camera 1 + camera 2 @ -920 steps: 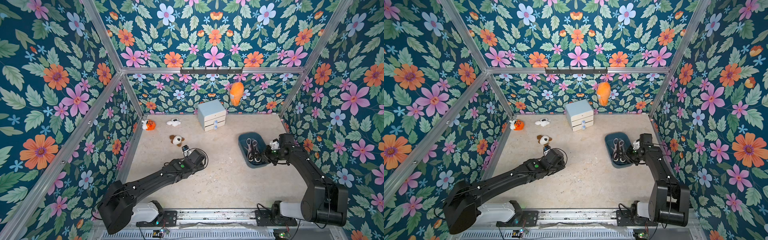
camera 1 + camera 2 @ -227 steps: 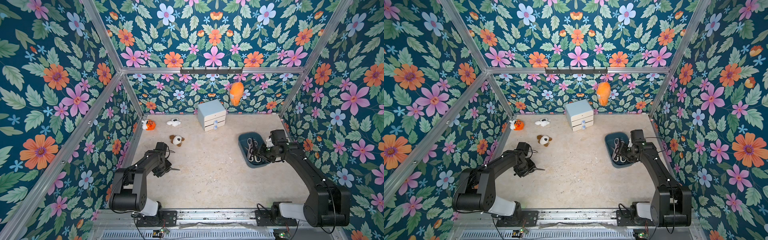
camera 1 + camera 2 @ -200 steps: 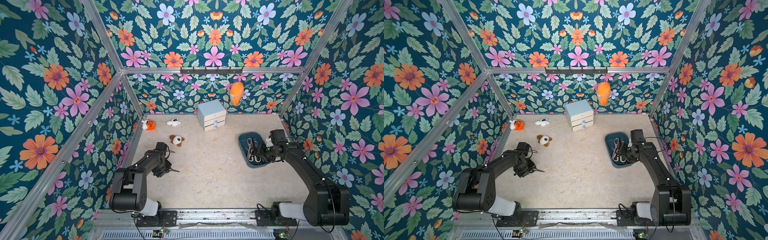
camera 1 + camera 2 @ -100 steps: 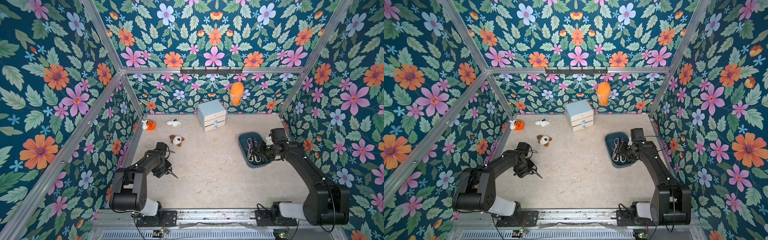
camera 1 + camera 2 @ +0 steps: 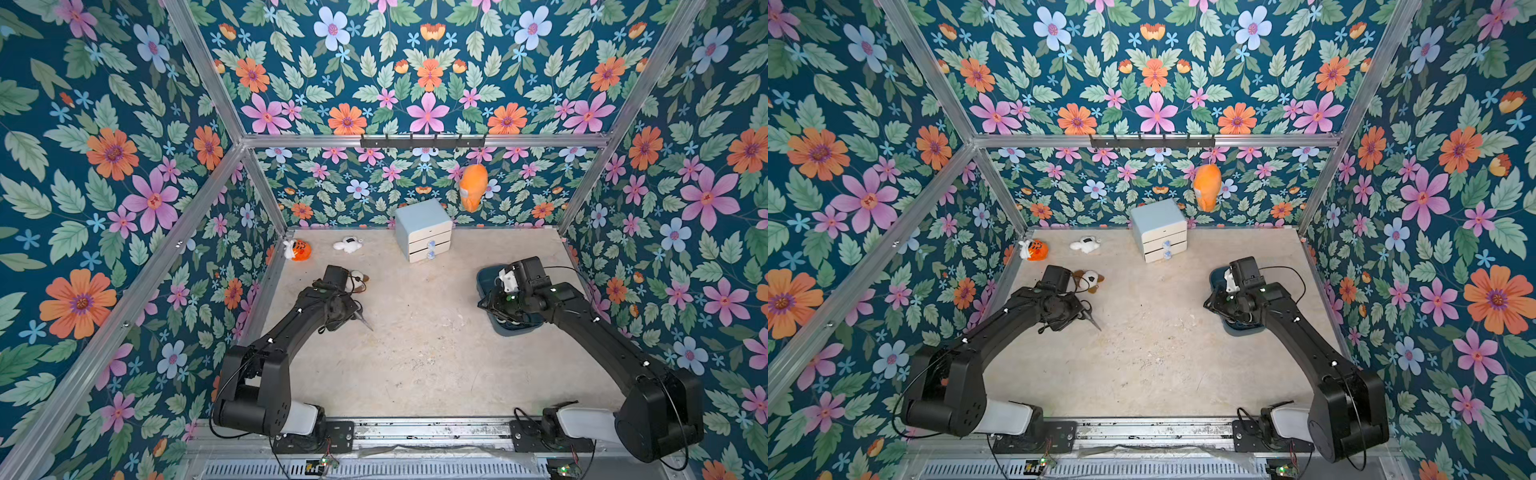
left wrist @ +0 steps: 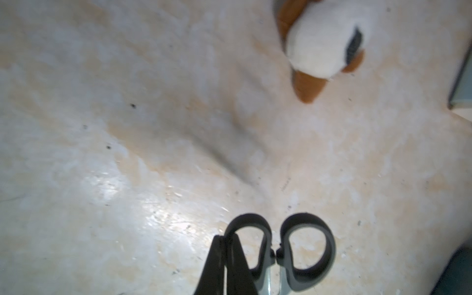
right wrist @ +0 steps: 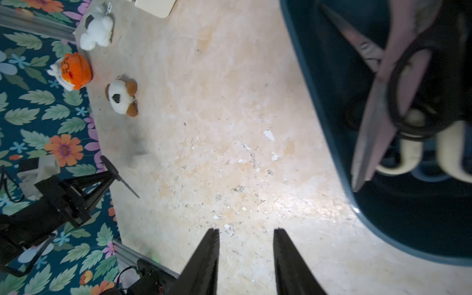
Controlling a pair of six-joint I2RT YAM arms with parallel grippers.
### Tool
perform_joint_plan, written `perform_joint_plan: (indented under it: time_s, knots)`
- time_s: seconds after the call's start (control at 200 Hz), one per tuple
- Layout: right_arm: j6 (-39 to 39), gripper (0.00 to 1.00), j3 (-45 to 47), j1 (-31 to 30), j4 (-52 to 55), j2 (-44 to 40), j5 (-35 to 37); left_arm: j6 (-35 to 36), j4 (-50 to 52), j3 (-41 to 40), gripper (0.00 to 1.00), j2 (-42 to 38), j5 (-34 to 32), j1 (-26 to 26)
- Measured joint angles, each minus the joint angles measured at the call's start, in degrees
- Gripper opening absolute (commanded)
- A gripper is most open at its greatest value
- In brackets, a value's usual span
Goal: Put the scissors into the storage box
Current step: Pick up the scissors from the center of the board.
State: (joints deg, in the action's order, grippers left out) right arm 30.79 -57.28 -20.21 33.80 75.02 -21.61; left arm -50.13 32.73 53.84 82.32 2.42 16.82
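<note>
**Black-handled pair held on the left, box far to the right**

The black-handled scissors sit clamped in the left hand, whose jaws are closed tight near the handle loops. The blades slant out toward the bench centre, apparently lifted clear of it. The storage box lies well apart, straight across on the robot's right, with other pairs already inside. The right hand is far nearer. It hovers just beside the box wall, jaws narrowly parted and empty, so its arm likely crowds the drop.

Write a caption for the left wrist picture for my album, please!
Left gripper shut on black-handled scissors over the beige table, a brown-and-white plush dog lying nearby.
</note>
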Motion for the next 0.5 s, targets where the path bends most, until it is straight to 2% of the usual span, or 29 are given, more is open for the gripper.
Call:
perform_joint_plan:
  time_s: [0.285,0.5]
  knots:
    - [4.31,0.41,1.49,-6.80,-13.86,3.65,-8.76,-3.28,-3.52,6.56,0.00,7.04,2.03,13.90]
    - [7.08,0.44,2.29,-10.08,-22.99,6.69,-13.57,-3.93,-5.92,13.64,0.00,12.26,4.20,20.92]
